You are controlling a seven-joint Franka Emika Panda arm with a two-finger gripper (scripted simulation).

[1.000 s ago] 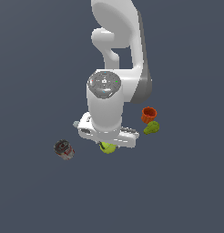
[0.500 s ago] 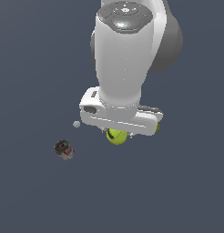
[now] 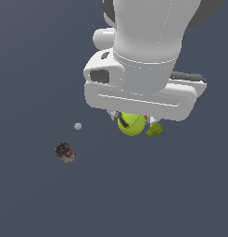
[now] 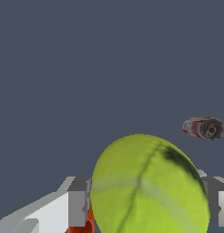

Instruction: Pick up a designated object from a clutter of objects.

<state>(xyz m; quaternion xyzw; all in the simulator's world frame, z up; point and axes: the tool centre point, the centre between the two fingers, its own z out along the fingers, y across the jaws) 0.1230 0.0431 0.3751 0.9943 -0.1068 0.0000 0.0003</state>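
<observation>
The yellow-green tennis ball [image 3: 131,124] with a dark curved mark hangs just under the big white arm head in the exterior view. My gripper [image 3: 132,121] is shut on it, its fingers mostly hidden behind the arm. In the wrist view the tennis ball [image 4: 150,186] fills the space between the two grey fingers [image 4: 77,202], well above the floor. The green pear-shaped fruit [image 3: 154,130] shows beside the ball in the exterior view. The orange cup shows only as a sliver [image 4: 84,223] behind one finger.
A dark red-and-black can [image 3: 65,152] stands upright on the grey floor toward the exterior view's left, also seen as a can [image 4: 204,128] in the wrist view. A tiny grey ball [image 3: 78,126] rests near it.
The arm has risen toward the camera with the tennis ball held in the gripper. The ball has left the floor; the cup is now hidden behind the arm in the exterior view.
</observation>
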